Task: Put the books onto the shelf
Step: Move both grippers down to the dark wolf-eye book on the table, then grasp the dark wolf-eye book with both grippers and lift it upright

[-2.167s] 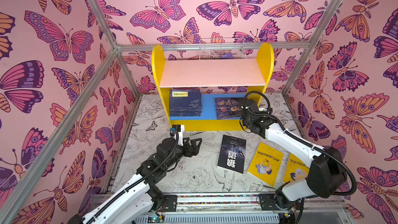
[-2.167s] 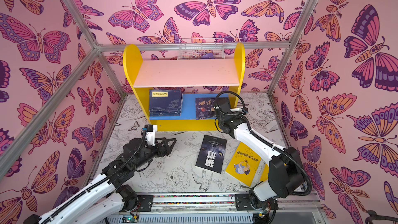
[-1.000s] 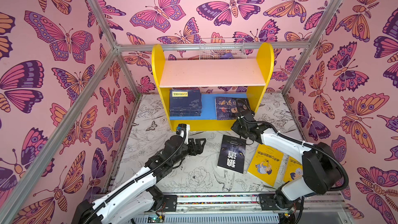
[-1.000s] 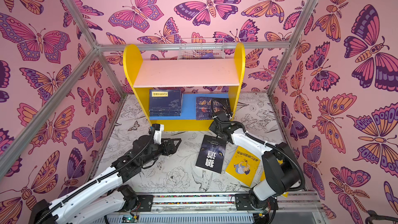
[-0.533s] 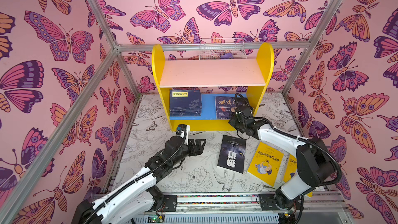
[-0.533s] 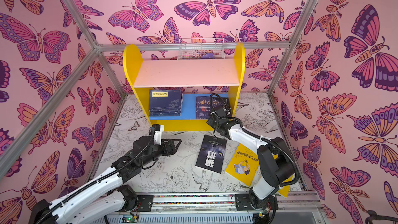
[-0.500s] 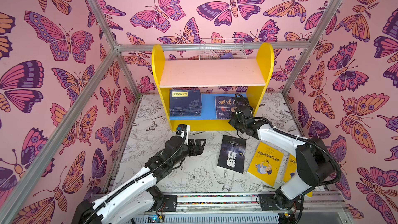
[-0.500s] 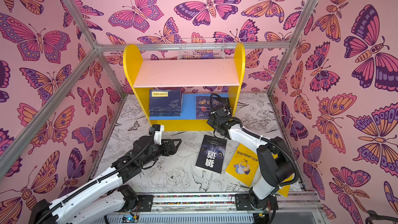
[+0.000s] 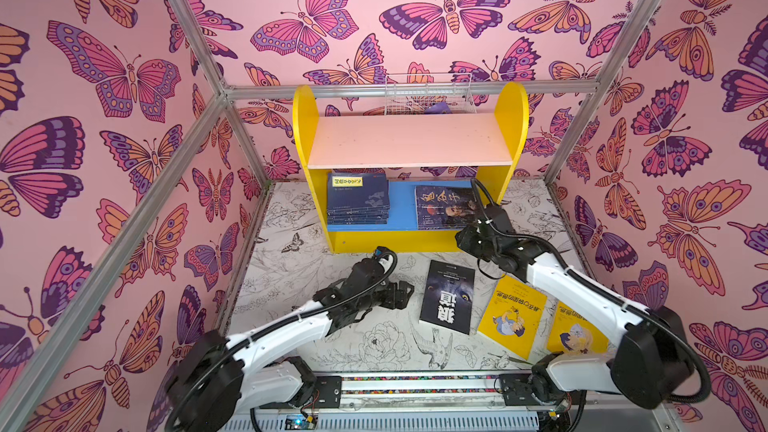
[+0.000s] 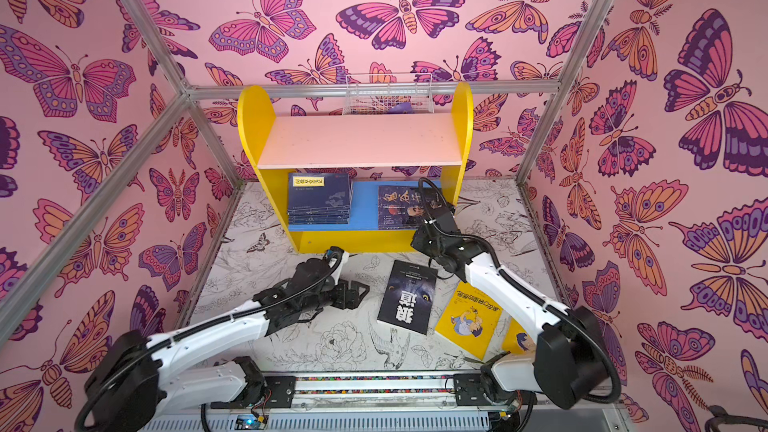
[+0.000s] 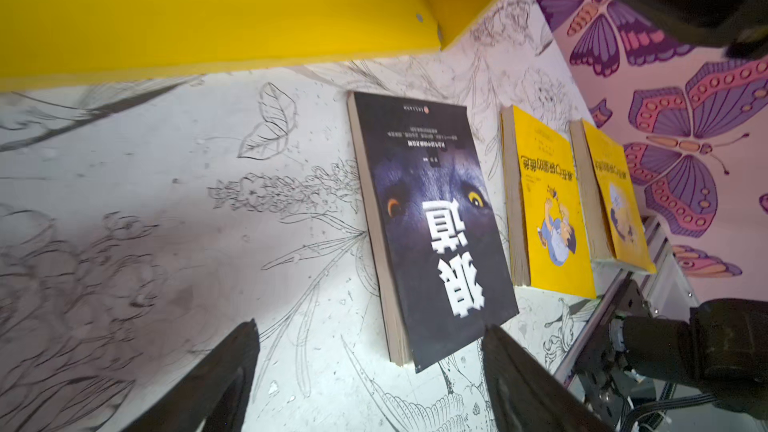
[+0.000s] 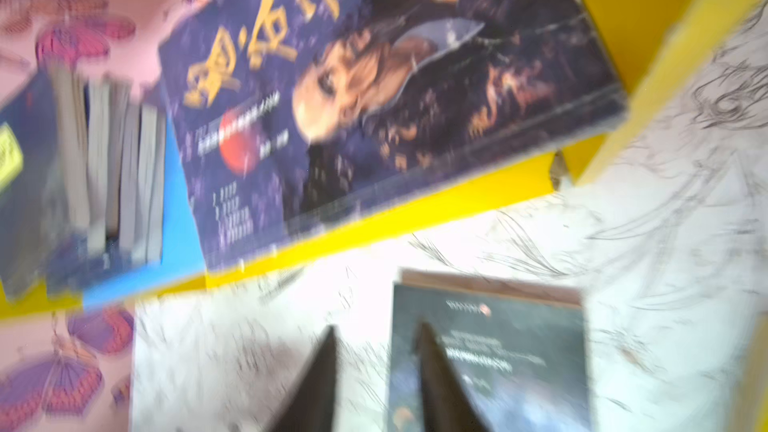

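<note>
Standing by the rig, findings follow. Table (image 9: pixel 291 272), printed with line sketches, carries everything. Shelf (image 9: pixel 305 126) stands at its far side. On the blue lower board lie a navy stack (image 9: pixel 357 201) at left and a dark portrait-cover book (image 9: pixel 444 207) at right, flat and apart. Black wolf-cover book (image 9: pixel 448 297) lies flat on the table before the shelf, yellow book (image 9: pixel 512 315) just beside it, second yellow book (image 9: pixel 575 332) further right. Left fingers (image 11: pixel 216 380) spread wide, holding nothing, low beside the black book. Right fingers (image 12: pixel 436 376) narrowly parted, pinching nothing, near the shelf's front edge; that view is blurred.
</note>
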`<state>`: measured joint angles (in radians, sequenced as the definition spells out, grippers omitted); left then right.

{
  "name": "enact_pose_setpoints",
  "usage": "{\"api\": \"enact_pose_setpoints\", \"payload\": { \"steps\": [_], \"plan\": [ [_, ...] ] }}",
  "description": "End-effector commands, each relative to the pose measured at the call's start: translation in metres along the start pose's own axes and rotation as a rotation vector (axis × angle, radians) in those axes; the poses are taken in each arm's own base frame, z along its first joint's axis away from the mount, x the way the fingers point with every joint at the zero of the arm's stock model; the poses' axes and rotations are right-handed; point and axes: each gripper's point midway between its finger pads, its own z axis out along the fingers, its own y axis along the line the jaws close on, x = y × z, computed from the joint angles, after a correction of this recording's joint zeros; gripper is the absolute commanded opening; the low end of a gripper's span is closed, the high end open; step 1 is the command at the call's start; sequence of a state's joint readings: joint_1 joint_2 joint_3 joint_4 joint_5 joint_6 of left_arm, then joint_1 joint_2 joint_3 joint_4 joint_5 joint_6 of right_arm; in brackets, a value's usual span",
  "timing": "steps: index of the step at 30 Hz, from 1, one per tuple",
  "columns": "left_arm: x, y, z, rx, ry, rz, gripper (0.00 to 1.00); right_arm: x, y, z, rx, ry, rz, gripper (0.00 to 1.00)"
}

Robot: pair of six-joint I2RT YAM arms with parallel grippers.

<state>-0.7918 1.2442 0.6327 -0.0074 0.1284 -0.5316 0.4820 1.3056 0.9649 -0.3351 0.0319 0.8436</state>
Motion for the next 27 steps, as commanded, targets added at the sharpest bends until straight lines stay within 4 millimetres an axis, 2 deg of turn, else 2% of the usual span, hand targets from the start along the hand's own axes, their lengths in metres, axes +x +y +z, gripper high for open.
{"api": "enact_pose_setpoints", "payload": {
  "steps": [1,3,5,9,15,17,21,24,27],
  "plan": [
    [0.008,-0.016,0.026,0.051,0.083,0.09,0.87,0.073,-0.058,0.0,0.096,0.331,-0.044,0.6],
    [0.014,-0.016,0.042,0.04,0.126,0.092,0.87,0.095,-0.073,0.001,0.087,0.447,0.001,0.66],
    [0.021,-0.014,0.056,0.019,0.162,0.095,0.86,0.114,-0.085,0.005,0.072,0.561,0.057,0.69],
    [0.036,-0.009,0.076,-0.015,0.217,0.091,0.83,0.129,-0.095,0.019,0.058,0.667,0.125,0.68],
    [0.048,-0.004,0.092,-0.058,0.265,0.114,0.74,0.15,-0.098,0.037,0.025,0.769,0.185,0.66],
    [0.05,-0.002,0.095,-0.072,0.277,0.122,0.71,0.15,-0.091,0.042,-0.022,0.775,0.193,0.64],
    [0.058,0.003,0.098,-0.087,0.309,0.13,0.64,0.131,-0.047,0.038,-0.241,0.727,0.205,0.59],
    [0.061,0.002,0.099,-0.077,0.328,0.136,0.58,0.103,-0.015,0.021,-0.39,0.625,0.163,0.58],
    [0.064,-0.001,0.098,-0.055,0.343,0.143,0.56,0.088,0.005,0.006,-0.484,0.566,0.127,0.57]
  ]
}}
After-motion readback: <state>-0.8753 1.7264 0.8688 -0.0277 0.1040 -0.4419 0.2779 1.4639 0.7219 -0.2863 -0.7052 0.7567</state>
